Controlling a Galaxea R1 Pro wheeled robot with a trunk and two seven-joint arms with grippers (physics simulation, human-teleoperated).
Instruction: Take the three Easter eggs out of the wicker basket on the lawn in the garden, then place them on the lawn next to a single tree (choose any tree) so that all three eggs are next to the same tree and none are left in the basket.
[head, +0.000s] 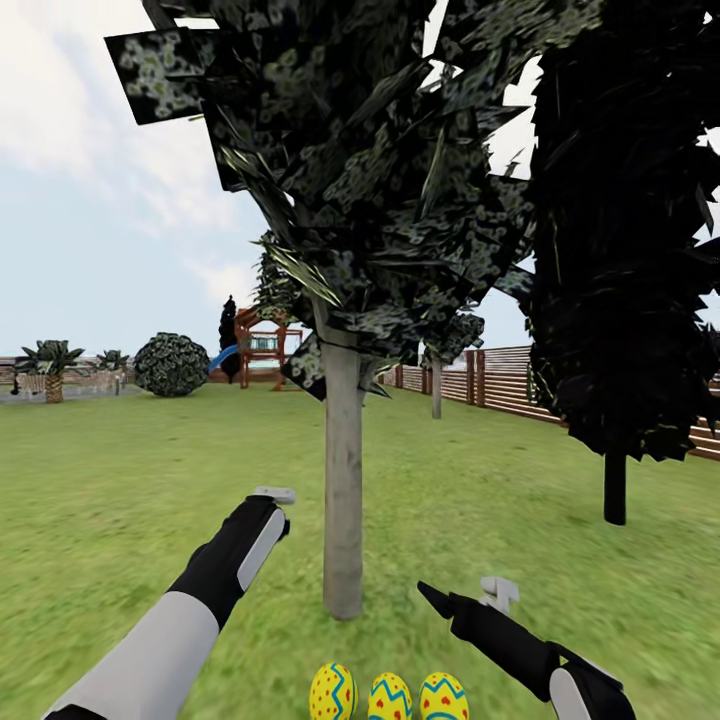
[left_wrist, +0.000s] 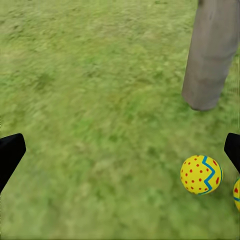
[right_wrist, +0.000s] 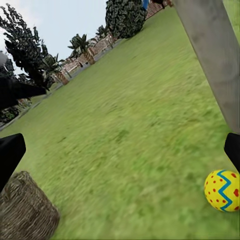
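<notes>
My left claw (head: 275, 494) hovers at lower left of the head view, fingers spread wide and holding nothing; my right claw (head: 497, 592) sits at lower right, equally wide and empty; in each wrist view the dark fingertips sit at opposite edges of the frame with nothing held between them. Between the two claws, at the bottom centre of the head view, the three Easter eggs (head: 388, 695) lie in a row on the lawn (head: 120, 480), close together, just in front of the pale grey trunk of the tree (head: 342, 480), which rises through the middle of the frame. The wicker basket (right_wrist: 22, 212) shows at lower left of the right wrist view, well apart from the eggs; its inside is hidden, so I cannot tell if it is empty. My judgement: the placing looks complete; the risk now is a lowering arm nudging an egg, which would roll easily away from the trunk.
</notes>
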